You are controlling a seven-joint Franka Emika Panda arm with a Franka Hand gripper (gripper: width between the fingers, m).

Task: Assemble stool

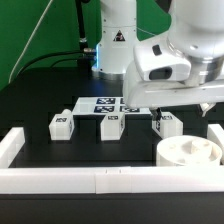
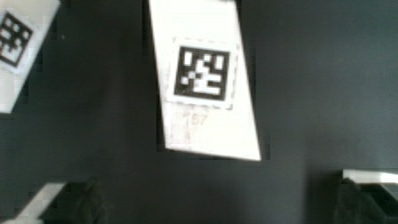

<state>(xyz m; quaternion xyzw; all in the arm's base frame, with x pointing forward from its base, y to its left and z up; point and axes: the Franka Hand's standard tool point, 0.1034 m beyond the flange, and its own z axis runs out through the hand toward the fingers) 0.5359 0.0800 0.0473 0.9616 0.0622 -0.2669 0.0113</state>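
Black table (image 1: 30, 110): end effector (image 1: 180, 108), jaws spread, partly hides one leg (image 1: 167, 126).

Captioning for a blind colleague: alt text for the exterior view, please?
A white robot arm's open fingers hang over one of three tagged white legs in a row on a black table. A round seat disc lies in front, inside a white rail.
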